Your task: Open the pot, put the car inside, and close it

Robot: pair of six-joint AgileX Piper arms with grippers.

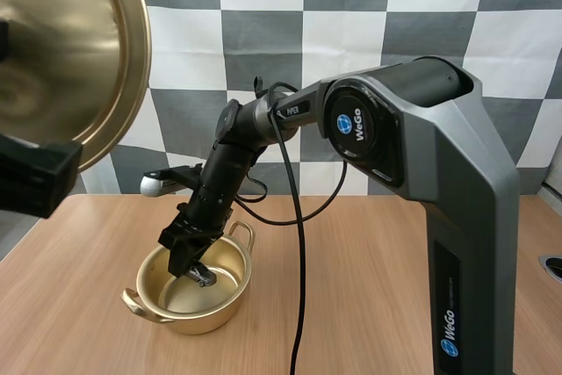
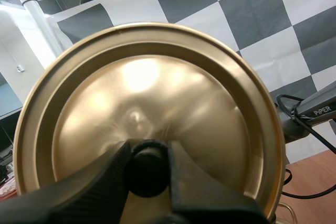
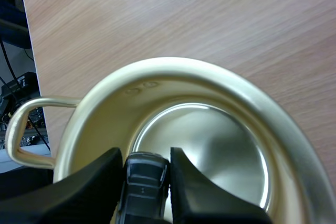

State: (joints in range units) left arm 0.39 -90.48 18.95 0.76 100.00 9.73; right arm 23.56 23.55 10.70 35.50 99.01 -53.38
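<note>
Pot [image 1: 216, 308] stands open on the table [image 1: 378, 252] toward its front left corner. The right gripper [image 1: 188, 266] hangs inside its rim, fingers pinching the small dark car [image 3: 144, 182]. The left gripper [image 2: 148, 152] clamps the black knob [image 2: 148, 172] of the gold lid [image 1: 79, 41], high beyond the table's left edge. The right arm [image 1: 287, 111] reads "PiPER" and "WeGo".
</note>
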